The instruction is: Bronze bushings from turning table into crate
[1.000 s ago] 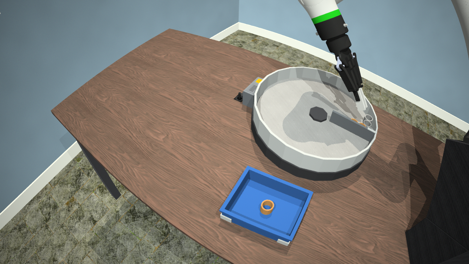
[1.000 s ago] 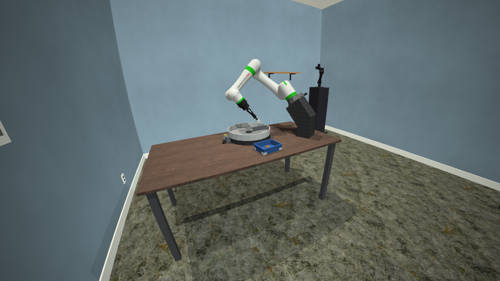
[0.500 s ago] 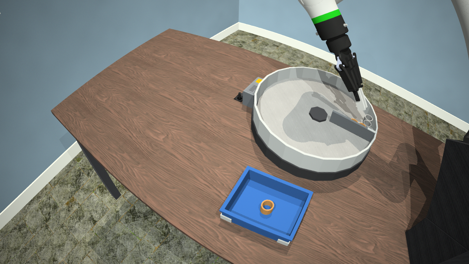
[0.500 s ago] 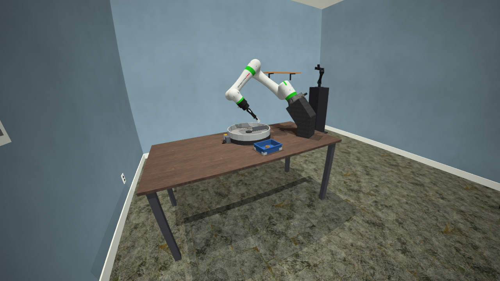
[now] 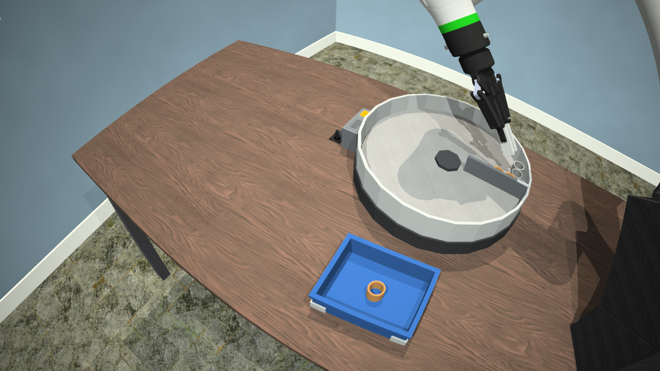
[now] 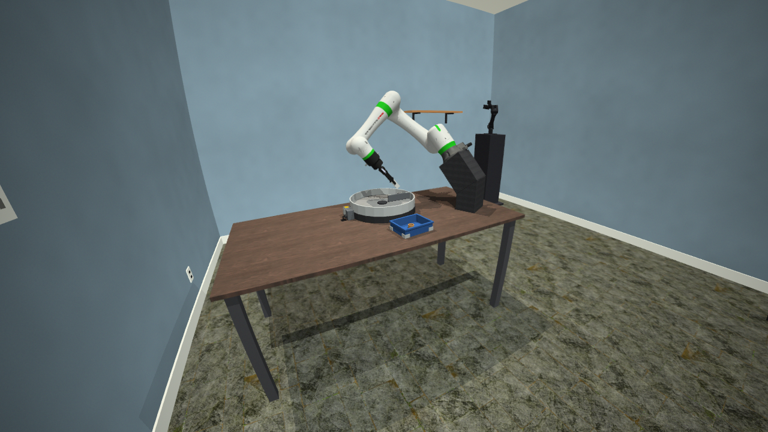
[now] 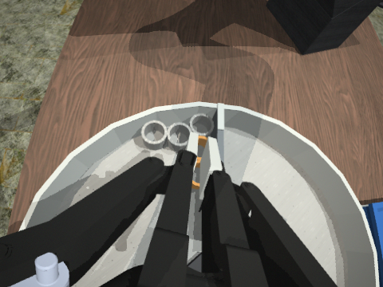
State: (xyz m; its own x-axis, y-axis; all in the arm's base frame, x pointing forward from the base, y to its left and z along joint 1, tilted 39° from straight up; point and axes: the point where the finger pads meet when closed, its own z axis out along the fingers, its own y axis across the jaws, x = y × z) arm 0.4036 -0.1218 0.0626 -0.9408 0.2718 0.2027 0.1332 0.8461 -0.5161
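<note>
Gripper (image 5: pixel 507 133) (image 6: pixel 396 185) (image 7: pixel 199 147), nearly closed, holding nothing, partly hides bronze bushings (image 5: pixel 509 174) (image 7: pixel 203 140) on the turning table (image 5: pixel 401 205) (image 6: pixel 382 210) (image 7: pixel 279 169).

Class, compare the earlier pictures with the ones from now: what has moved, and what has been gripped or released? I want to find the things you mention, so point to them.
Nothing visibly changed. The hand (image 5: pixel 506 140) (image 6: pixel 396 185) (image 7: pixel 199 147) stayed over the turning table (image 5: pixel 415 213) (image 6: pixel 381 211) (image 7: pixel 279 179), shut on nothing, and the bronze bushing (image 5: pixel 374 298) (image 6: pixel 410 226) stayed in the crate (image 5: pixel 394 252) (image 6: pixel 419 230) (image 7: pixel 377 227).
</note>
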